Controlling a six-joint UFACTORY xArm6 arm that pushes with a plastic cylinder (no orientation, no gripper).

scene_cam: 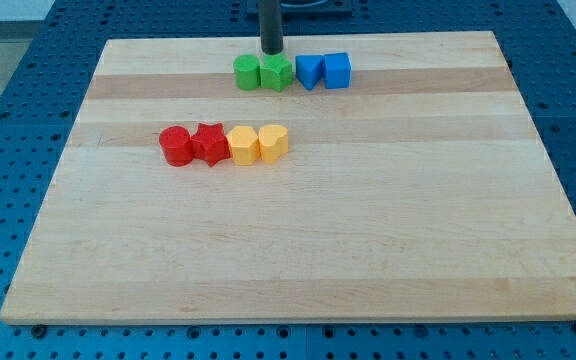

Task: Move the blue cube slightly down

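Observation:
The blue cube (pixel 337 70) sits at the right end of a row near the view's top, touching a second blue block (pixel 310 71) on its left. Left of those are a green block (pixel 277 72) and a green cylinder (pixel 247 72). My tip (pixel 271 51) is just above the two green blocks, at the view's top, left of the blue cube and apart from it.
A second row lies lower left: a red cylinder (pixel 176 145), a red star-shaped block (pixel 209 144), a yellow block (pixel 242 145) and a yellow block (pixel 273 143). The wooden board (pixel 298 250) has a blue perforated table around it.

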